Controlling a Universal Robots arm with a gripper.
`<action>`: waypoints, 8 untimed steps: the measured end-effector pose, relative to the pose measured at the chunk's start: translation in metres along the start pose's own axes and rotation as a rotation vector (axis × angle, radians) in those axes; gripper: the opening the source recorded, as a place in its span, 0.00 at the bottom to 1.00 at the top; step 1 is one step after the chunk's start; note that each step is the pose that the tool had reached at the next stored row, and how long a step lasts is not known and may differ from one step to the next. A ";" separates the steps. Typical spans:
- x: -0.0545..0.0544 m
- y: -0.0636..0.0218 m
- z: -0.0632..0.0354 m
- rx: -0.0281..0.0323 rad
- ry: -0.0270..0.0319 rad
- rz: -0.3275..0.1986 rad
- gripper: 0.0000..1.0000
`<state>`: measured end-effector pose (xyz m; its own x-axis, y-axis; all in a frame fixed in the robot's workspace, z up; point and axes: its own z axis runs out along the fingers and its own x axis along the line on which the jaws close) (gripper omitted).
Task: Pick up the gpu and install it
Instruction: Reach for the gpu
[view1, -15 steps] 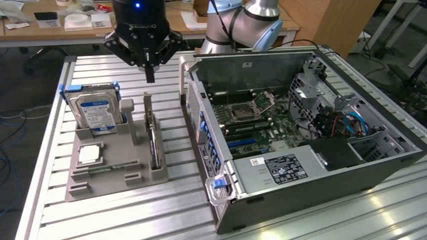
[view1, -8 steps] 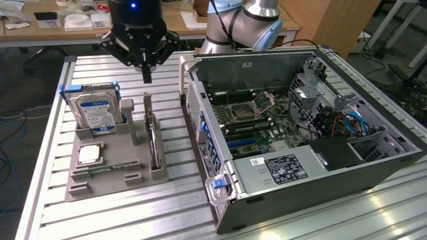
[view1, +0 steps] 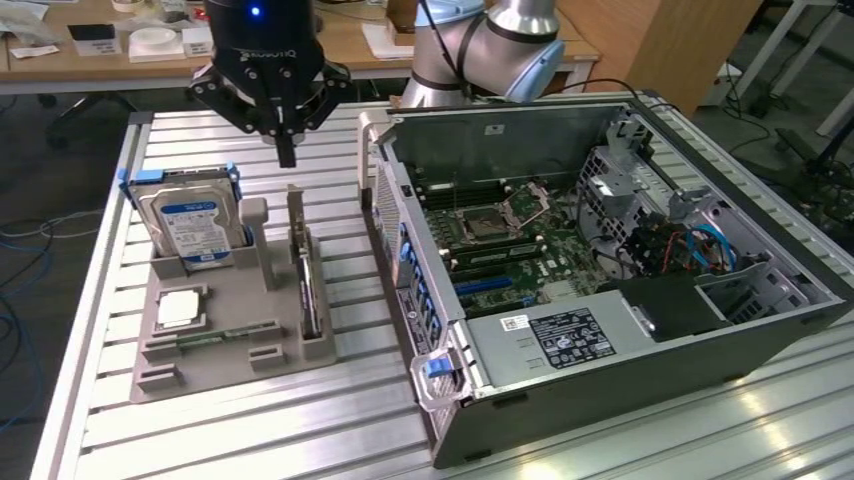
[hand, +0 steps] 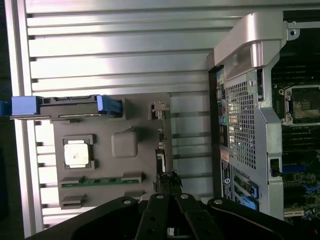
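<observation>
The gpu (view1: 306, 275) stands on its edge in a slot of the grey holder (view1: 214, 372), a thin dark card with a silver bracket at its far end. From the wrist view the gpu (hand: 160, 150) shows edge-on. My gripper (view1: 286, 158) hangs above the far end of the card, apart from it, fingers shut together with nothing between them. In the wrist view the gripper (hand: 168, 182) points down at the card's line. The open computer case (view1: 747, 345) lies at the exterior view's right, its motherboard (view1: 501, 235) exposed.
The holder also carries an upright hard drive (view1: 194, 225) with a blue-white label, a processor chip (view1: 180, 308) and a narrow green memory stick (view1: 227, 335). The case wall (hand: 245, 120) stands close beside the holder. Everything rests on a ribbed aluminium table (view1: 267, 430).
</observation>
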<state>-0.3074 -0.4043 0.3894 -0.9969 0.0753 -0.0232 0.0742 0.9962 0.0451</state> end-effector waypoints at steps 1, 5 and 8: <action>0.001 -0.0001 0.0000 0.0000 0.0000 0.000 0.11; 0.004 -0.0005 0.0000 0.0000 0.0000 0.000 0.11; 0.006 -0.0008 -0.0001 0.0000 0.0001 0.000 0.11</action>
<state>-0.3135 -0.4046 0.3893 -0.9969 0.0753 -0.0231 0.0742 0.9962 0.0451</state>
